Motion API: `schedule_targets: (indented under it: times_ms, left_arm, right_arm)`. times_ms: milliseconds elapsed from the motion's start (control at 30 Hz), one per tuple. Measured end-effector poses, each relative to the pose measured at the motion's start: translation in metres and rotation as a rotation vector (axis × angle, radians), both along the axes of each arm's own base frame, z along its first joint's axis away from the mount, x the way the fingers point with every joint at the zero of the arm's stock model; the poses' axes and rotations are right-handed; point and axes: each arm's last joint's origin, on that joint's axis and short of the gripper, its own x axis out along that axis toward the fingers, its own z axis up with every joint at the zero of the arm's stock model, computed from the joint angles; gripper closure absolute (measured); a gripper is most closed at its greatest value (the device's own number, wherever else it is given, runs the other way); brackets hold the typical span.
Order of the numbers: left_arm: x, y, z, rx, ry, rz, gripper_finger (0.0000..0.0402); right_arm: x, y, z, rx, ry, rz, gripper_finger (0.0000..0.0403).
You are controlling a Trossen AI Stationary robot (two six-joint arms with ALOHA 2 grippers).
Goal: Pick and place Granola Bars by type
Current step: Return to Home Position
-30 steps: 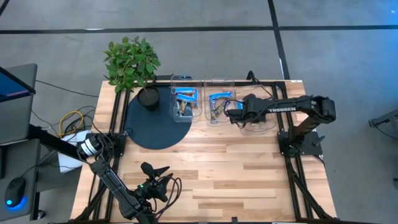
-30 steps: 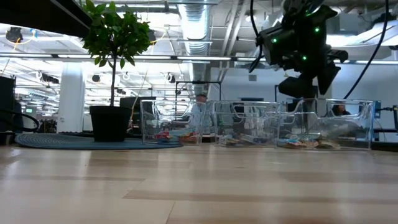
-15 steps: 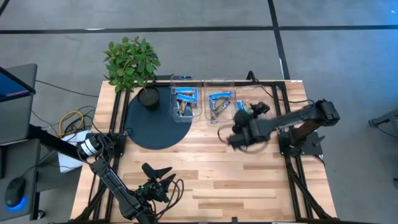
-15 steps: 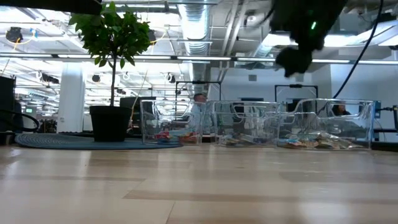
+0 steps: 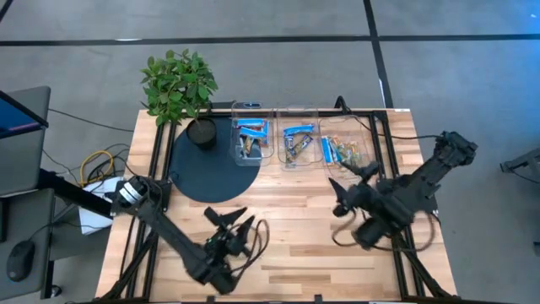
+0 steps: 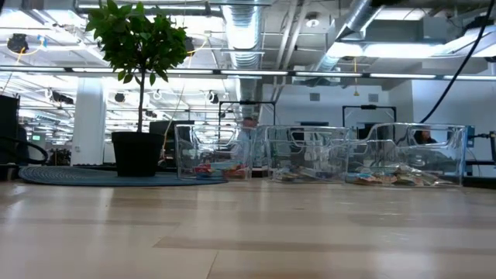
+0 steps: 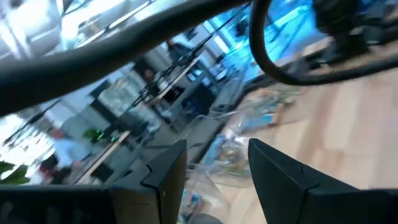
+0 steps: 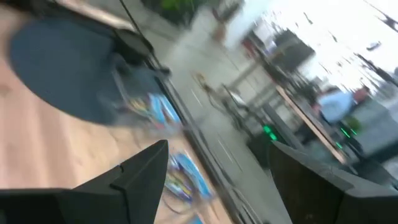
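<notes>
From above, all the Granola Bars (image 5: 295,137) in sight lie inside the three clear tubs (image 5: 295,109) along the far side of the table (image 5: 295,228), with no bar on the bare wood. The right gripper (image 5: 342,187) hangs near the right tub with fingers spread wide and nothing between them. The left gripper (image 5: 228,219) sits well apart by the near edge, also open and empty. The likeliest slip is the right arm or its loose cable (image 5: 342,241) catching that tub's near wall and shoving it (light plastic would probably slide). The level view shows no arm at all, only the tubs with bars flat on their floors, so nothing pokes over a rim to be snagged. The left wrist view is blurred, its fingers (image 7: 165,180) apart with only air between. The right wrist view likewise shows spread fingers (image 8: 140,180), with blue wrappers smeared beyond. A fast swing could nudge a tub unnoticed.
</notes>
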Motion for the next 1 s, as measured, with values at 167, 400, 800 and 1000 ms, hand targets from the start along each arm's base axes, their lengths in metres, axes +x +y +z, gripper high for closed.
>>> schedule_targets:
  times_ms: [167, 400, 800, 1000]
  left_arm:
    - [0.033, 0.021, 0.025, 0.009, 0.007, 0.102, 0.0235]
    - [0.074, 0.056, 0.090, 0.039, 0.040, 0.240, 0.0235]
    - [0.126, 0.098, 0.222, -0.348, 0.294, -0.686, 0.0235]
    - [0.097, 0.129, 0.265, -0.235, 0.244, -0.849, 0.0235]
  right_arm:
    - [-0.013, 0.015, 0.007, -0.025, -0.108, 0.098, 0.0132]
    - [-0.008, 0.018, 0.009, -0.040, -0.149, 0.098, 0.0133]
    - [0.019, 0.022, 0.073, -0.038, -0.015, 0.164, 0.0133]
    - [0.013, 0.018, 0.117, 0.020, 0.001, 0.320, 0.0133]
